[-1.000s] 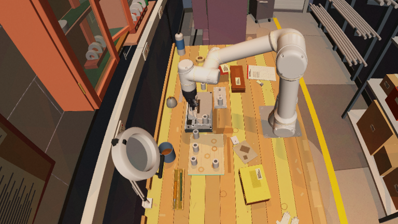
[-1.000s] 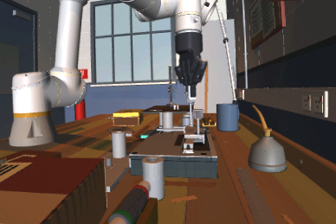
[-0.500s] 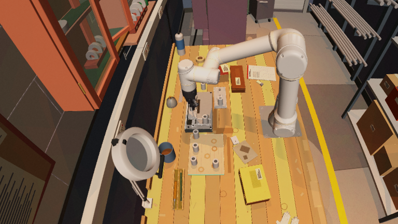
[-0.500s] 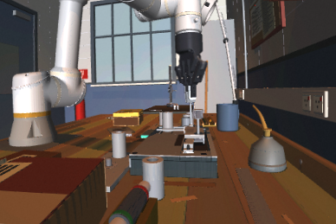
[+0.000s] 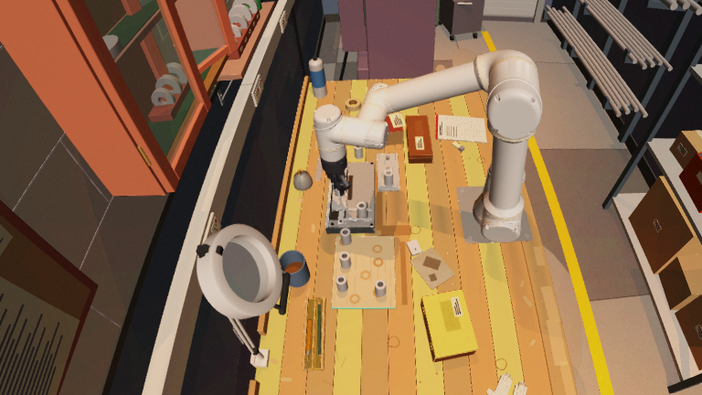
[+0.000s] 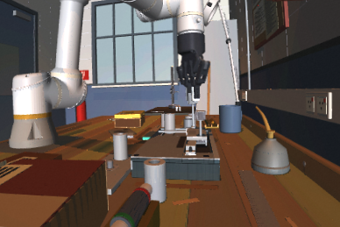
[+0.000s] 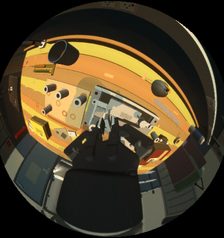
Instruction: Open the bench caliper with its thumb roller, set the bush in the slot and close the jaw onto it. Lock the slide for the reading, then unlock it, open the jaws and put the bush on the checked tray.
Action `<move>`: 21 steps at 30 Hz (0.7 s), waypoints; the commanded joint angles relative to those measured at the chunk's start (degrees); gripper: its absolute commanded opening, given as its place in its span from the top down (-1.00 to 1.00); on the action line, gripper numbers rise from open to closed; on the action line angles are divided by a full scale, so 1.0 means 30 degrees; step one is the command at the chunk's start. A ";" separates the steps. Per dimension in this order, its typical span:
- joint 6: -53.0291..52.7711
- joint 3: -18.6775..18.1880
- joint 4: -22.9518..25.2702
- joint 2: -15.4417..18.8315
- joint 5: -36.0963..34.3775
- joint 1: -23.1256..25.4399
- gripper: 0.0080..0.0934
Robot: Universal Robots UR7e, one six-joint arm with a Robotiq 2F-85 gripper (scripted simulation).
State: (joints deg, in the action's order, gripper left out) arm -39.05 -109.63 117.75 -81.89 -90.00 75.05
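The bench caliper (image 5: pixel 351 199) sits on its grey base in the middle of the yellow bench, with a grey bush (image 5: pixel 362 209) standing upright at its near right corner. My gripper (image 5: pixel 339 186) hangs just above the caliper's left side, over the upright slide parts (image 6: pixel 195 130), and it is opening with nothing held. The wrist camera shows the fingers (image 7: pixel 108 122) pointing down at the caliper body (image 7: pixel 120 111). A tan tray (image 5: pixel 363 273) in front of the caliper carries several bushes. A second bush (image 5: pixel 388 177) stands on a small plate to the right of the caliper.
A blue cup (image 5: pixel 295 268) stands left of the tray beside a round magnifier lamp (image 5: pixel 240 270). An oil can (image 6: pixel 270 156) sits near the wall edge. A red-brown box (image 5: pixel 419 138), a yellow box (image 5: pixel 449 324) and papers lie to the right.
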 commanded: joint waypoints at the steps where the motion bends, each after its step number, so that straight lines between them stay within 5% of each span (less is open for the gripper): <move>1: 0.0000 0.0008 0.0008 -0.0011 0.0000 0.0000 0.52; 21: 0.0000 0.0224 -0.0367 -0.0171 0.0000 0.0000 0.44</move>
State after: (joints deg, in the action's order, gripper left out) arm -39.05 -109.04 116.61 -82.32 -90.00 75.05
